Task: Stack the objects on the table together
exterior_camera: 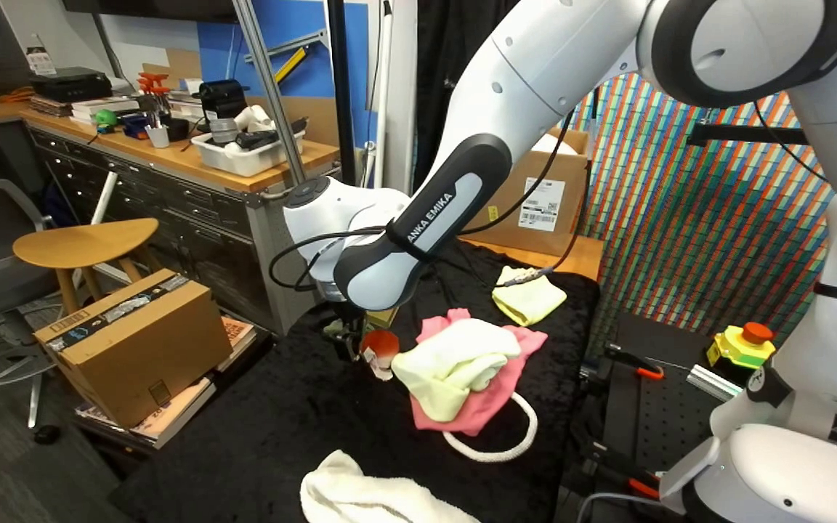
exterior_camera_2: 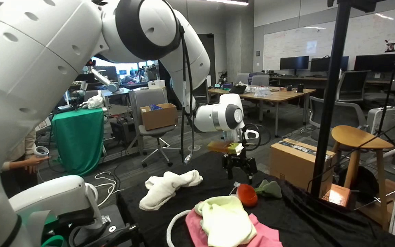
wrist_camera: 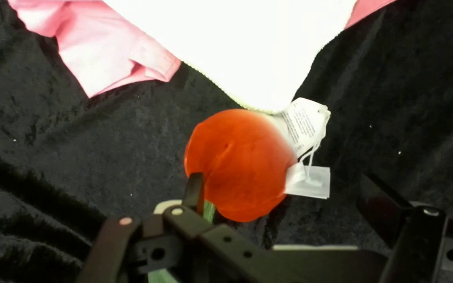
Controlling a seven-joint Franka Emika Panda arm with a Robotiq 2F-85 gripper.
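Table (exterior_camera: 259,443): spread wide, draped in black, beneath and around the rumpled pink cloth (exterior_camera: 491,399). Robot arm (exterior_camera: 520,87): arched high past the pink cloth, in both exterior views. Cardboard box (exterior_camera: 150,356): stood well apart from the pink cloth. White cloth (exterior_camera_2: 166,188): lay bunched, apart from the pink cloth. Pale yellow cloth (exterior_camera: 455,363): rested folded on top of the pink cloth — overhanging its edge in the wrist view. Yellow-green cloth (exterior_camera: 531,298): lay just beside the pink cloth, in an exterior view. White rope loop (exterior_camera: 491,457): curved out from the edge of the pink cloth. Gripper (wrist_camera: 280,184): hung to one side of the pink cloth, released — with jaws spread well apart. Red item (wrist_camera: 238,165): lay near the pink cloth, with a green leaf-like part (exterior_camera_2: 269,189); showed partly behind one fingertip (wrist_camera: 194,192) in the wrist view, but could not be told as touching or clear of it. White tags (wrist_camera: 301,122): trailed from the red item, near the pink cloth.
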